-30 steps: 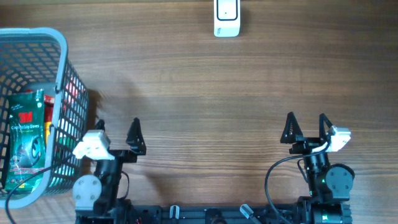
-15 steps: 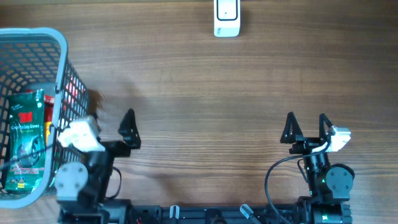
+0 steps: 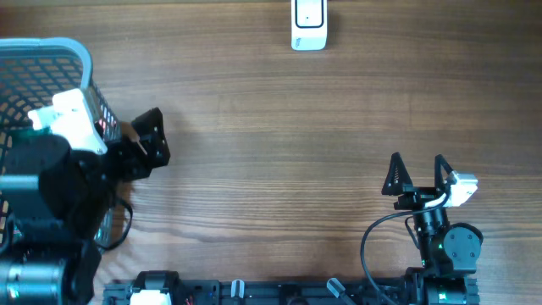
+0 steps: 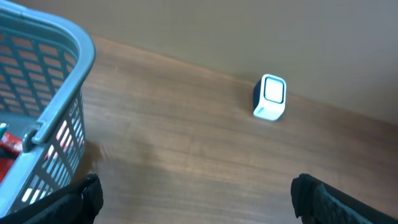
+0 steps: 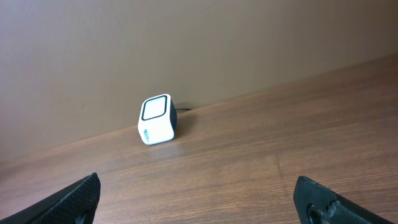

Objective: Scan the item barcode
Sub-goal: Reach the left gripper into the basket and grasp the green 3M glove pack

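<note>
**While both grippers gape, the red item (image 4: 7, 144) lies in the basket (image 3: 51, 44)**

Where the basket's wall faces the middle of the table (image 3: 296, 169), the left gripper (image 4: 196, 183) hangs just beside it, fingers spread wide and holding nothing. Only bare wood shows between them. Inside the basket, against that same wall, the red item shows through the mesh; the left arm hides the other contents from overhead. Well apart from the basket, the right gripper (image 3: 417, 161) is likewise fully open and empty. Nearer to the basket, at the table's back edge, the white scanner (image 3: 308, 24) stands upright.
</note>
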`<state>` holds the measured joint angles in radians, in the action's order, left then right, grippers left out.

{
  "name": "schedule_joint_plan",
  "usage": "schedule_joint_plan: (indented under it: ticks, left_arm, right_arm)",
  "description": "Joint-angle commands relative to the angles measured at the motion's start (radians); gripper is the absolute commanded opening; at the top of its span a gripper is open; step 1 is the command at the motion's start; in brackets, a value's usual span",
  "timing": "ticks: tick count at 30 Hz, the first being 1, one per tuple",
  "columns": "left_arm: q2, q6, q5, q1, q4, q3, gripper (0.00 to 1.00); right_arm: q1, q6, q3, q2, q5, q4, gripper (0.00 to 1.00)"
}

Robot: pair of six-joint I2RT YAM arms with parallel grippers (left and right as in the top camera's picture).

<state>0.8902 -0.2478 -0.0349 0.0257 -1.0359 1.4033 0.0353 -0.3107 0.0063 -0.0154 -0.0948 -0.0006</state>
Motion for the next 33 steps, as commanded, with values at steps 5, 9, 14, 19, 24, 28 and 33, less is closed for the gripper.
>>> schedule_joint_plan:
  ticks: [5, 9, 14, 19, 24, 28, 33]
  left_arm:
    - [0.079, -0.1, 0.092, -0.023, -0.022, 0.05, 1.0]
    - [0.149, -0.135, 0.156, -0.097, -0.078, 0.15, 1.0]
    - [0.276, -0.213, 0.175, -0.286, -0.183, 0.32, 1.0]
    - [0.376, -0.311, 0.15, -0.515, -0.225, 0.411, 1.0]
    - [0.446, -0.314, 0.103, -0.632, -0.233, 0.411, 1.0]
    - [0.51, -0.314, 0.103, -0.646, -0.235, 0.411, 1.0]
    - [0.6, -0.315, 0.103, -0.646, -0.249, 0.411, 1.0]
  right_arm:
    - [-0.006, -0.007, -0.001, 0.011, 0.018, 0.003, 0.99]
    - [-0.006, -0.007, -0.001, 0.011, 0.018, 0.003, 1.0]
    - [-0.006, -0.007, -0.001, 0.011, 0.018, 0.003, 1.0]
    - [-0.006, -0.007, -0.001, 0.011, 0.018, 0.003, 1.0]
    - [-0.006, -0.007, -0.001, 0.011, 0.018, 0.003, 1.0]
    - [-0.006, -0.007, -0.001, 0.011, 0.018, 0.003, 1.0]
    - [-0.006, -0.007, -0.001, 0.011, 0.018, 0.003, 1.0]
